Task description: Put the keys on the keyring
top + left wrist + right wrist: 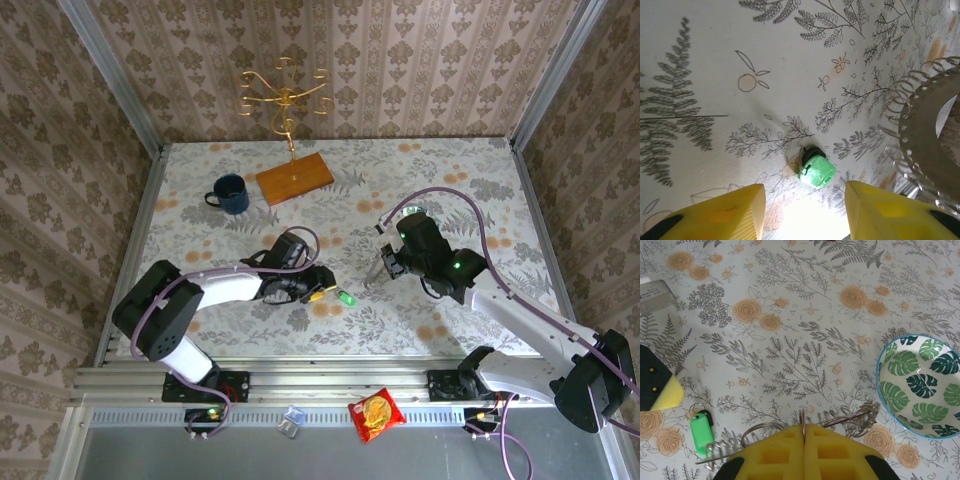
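A key with a bright green head (816, 171) lies on the flowered tablecloth, a dark piece (813, 151) and a thin wire loop, the keyring (802, 156), against its far end. My left gripper (805, 192) hovers open just short of it, yellow fingers on either side and not touching. From above, the left gripper (322, 292) sits next to the green key (346, 298). My right gripper (803, 427) is shut on the edge of a flat grey ring wound with wire coils (860, 417), which also shows as the coiled ring (927, 135). The green key (702, 427) lies left of it.
A leaf-patterned bowl (920, 385) stands right of the right gripper (382, 268). At the back left are a blue mug (230, 193) and a gold stand on a wooden base (294, 177). A snack bag (376, 413) lies on the rail in front.
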`<action>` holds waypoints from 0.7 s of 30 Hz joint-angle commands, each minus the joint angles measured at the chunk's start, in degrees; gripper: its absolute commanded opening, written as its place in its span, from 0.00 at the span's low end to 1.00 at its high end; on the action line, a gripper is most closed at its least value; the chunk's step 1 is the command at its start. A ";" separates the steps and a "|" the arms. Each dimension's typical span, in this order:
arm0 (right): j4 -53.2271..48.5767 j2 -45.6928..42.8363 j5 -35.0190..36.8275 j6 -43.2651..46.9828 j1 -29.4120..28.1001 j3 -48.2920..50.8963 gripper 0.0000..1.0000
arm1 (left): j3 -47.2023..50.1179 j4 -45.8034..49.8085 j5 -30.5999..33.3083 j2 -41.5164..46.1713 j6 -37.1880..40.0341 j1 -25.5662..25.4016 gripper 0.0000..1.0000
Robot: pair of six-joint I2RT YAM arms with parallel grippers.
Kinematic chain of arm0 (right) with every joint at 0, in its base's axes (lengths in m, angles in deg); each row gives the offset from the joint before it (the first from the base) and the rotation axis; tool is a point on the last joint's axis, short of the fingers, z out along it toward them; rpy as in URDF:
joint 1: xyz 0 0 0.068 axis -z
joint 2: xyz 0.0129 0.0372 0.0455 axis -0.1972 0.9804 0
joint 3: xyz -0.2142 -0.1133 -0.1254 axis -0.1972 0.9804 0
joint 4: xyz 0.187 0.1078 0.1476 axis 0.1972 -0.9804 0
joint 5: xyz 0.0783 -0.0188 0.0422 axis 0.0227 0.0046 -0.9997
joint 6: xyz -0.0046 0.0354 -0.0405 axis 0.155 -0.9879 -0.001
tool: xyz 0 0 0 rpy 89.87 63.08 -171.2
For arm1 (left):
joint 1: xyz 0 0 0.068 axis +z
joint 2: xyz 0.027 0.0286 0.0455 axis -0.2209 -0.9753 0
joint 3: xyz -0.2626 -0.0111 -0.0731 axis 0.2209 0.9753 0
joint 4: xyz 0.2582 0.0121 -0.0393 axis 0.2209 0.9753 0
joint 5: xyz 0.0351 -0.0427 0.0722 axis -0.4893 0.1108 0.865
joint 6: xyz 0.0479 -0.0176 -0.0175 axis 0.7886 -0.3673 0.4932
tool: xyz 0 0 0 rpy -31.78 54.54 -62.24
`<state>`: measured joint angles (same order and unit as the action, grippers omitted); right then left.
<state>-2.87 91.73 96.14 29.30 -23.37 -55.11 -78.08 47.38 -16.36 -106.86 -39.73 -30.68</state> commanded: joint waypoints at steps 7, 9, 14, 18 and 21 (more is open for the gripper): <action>0.65 -0.80 -1.06 -0.49 0.29 -2.08 0.00 | -0.08 -7.26 -3.59 -4.92 -7.18 -0.52 0.35; 0.73 -1.04 -1.04 -0.40 0.28 -1.89 0.00 | -0.27 -6.56 -3.45 -5.31 -7.17 -0.51 0.34; 0.91 -0.80 -1.13 -0.52 0.29 -1.72 0.00 | -1.17 -7.44 -4.15 -6.88 -7.05 -0.50 0.29; 0.89 -0.88 -1.31 -0.37 0.29 -1.55 0.00 | -1.23 -7.79 -4.31 -7.39 -7.16 -0.50 0.26; 0.85 -0.80 -1.31 -0.36 0.29 -1.52 0.00 | -1.49 -8.23 -4.42 -7.79 -7.31 -0.50 0.22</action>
<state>-2.87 91.73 95.70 29.30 -23.37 -55.11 -78.32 40.10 -19.85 -113.72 -46.22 -31.07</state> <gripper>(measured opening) 0.052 0.226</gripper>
